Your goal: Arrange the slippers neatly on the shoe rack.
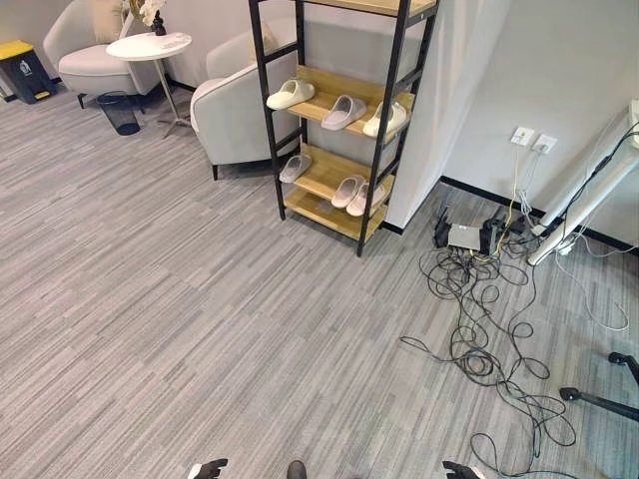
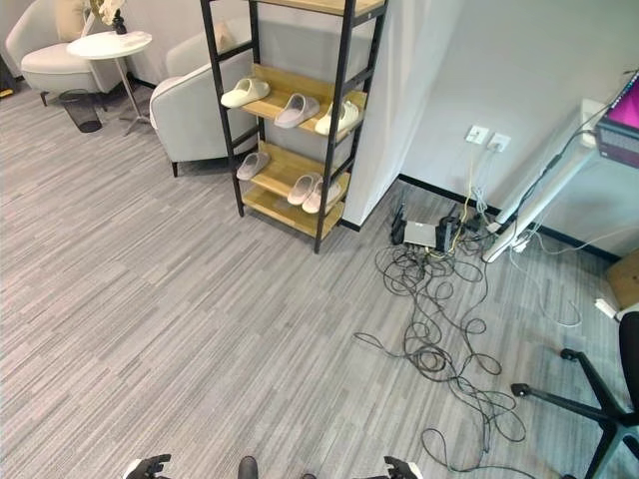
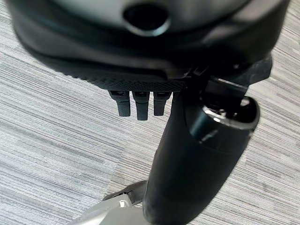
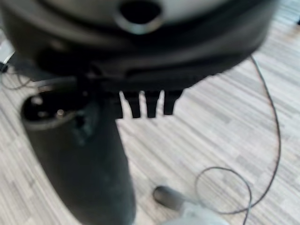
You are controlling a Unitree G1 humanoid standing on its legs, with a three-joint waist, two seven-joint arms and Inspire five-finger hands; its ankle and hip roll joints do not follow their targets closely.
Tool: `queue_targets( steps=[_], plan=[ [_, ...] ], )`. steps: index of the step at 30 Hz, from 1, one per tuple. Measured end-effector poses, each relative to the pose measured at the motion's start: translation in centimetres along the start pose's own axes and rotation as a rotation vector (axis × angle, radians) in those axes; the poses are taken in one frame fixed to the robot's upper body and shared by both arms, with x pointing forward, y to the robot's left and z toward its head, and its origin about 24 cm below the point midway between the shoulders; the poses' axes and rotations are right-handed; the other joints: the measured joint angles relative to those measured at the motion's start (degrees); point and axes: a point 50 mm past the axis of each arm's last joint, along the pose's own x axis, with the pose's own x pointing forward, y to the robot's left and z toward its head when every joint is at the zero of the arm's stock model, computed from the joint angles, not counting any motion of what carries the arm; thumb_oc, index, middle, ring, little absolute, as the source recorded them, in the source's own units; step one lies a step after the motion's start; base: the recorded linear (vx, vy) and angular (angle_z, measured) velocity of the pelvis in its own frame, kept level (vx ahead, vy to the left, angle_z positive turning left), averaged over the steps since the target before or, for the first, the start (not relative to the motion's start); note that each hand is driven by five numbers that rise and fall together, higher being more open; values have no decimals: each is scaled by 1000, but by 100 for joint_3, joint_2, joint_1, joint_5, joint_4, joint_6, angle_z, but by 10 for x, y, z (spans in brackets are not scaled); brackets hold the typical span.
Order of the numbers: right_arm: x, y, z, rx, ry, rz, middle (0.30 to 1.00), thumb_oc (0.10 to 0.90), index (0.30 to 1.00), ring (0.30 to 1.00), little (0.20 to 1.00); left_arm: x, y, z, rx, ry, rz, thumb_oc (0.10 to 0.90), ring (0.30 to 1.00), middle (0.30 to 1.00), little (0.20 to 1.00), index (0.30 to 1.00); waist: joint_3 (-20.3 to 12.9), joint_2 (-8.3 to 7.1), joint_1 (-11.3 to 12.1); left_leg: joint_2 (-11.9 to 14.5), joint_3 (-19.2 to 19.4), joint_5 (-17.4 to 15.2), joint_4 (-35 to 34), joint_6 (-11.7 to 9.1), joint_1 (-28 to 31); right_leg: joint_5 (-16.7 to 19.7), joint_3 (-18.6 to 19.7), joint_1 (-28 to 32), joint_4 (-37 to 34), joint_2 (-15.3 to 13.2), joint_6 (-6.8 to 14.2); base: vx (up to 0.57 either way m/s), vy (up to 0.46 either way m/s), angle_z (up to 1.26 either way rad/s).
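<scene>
Shoe rack (image 1: 339, 110): black metal frame of slim square posts, pale wooden plank shelves, standing against a white wall corner. Slippers, smooth rounded foam-like slides in off-white and pale grey, six counted: three on the upper visible shelf, namely one at the left end (image 1: 290, 95), one in the middle (image 1: 343, 112) and one at the right end (image 1: 384, 119); three on the shelf below, one alone at the left (image 1: 295, 167) and a pair (image 1: 356, 193) lying side by side and touching toward the right. Floor (image 1: 180, 299): grey carpet with fine streaked lines, as my wrist views show from close up. Room: two white padded armchairs, the nearer one (image 1: 235, 110) just beside the rack; one small round white table (image 1: 149, 46) on a thin stem; one dark mesh bin (image 1: 119, 112) beneath it; a loose tangle of black cables (image 1: 479, 329) across the carpet to the right, near two wall sockets (image 1: 532, 140). My left hand (image 3: 137, 104) hangs over bare carpet, fingers straight and holding nothing; my right hand (image 4: 146, 104) likewise, fingers straight and empty, a cable loop on the floor beneath it.
</scene>
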Motion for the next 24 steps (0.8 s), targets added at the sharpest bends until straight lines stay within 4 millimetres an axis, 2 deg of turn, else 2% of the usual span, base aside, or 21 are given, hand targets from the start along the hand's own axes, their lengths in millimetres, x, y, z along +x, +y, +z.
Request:
queue_targets(
  steps=[10, 15, 20, 23, 24],
  plan=[
    [-1, 2, -1, -31, -1, 10, 900, 800, 900, 900, 900, 0, -6, 2, 53, -13, -25, 800, 900, 900, 900, 900, -104, 94, -3, 6, -59, -4, 1, -13, -25, -3, -55, -9, 0, 13, -10, 29, -47, 3],
    [0, 2, -1, -41, -4, 11, 900, 800, 900, 900, 900, 0, -5, 2, 53, -12, -24, 800, 900, 900, 900, 900, -175, 75, 0, 31, -59, 28, 6, -8, -68, -9, -55, -73, 0, 38, -28, -5, -64, 0],
    [0, 1, 3, -40, -11, 8, 900, 800, 900, 900, 900, 1, -3, 7, 52, -23, -19, 800, 900, 900, 900, 900, -144, 66, 3, 56, -88, 20, 307, -82, -371, -13, -93, -185, 4, 65, -89, -13, -72, 7],
    [2, -2, 13, -41, -34, 0, 900, 800, 900, 900, 900, 3, -1, 21, 49, -52, -10, 800, 900, 900, 900, 900, 131, 48, 38, 77, -67, -76, 891, -283, -661, -14, -108, -181, 0, 56, -243, 49, -48, 7],
    [3, -2, 16, -41, -41, 0, 900, 800, 900, 900, 900, 5, 2, 27, 42, -67, -1, 800, 900, 900, 900, 900, 248, -73, 55, 60, -16, -113, 1188, -443, -815, 54, -106, -179, -2, -16, -390, 75, 9, -4]
  ],
)
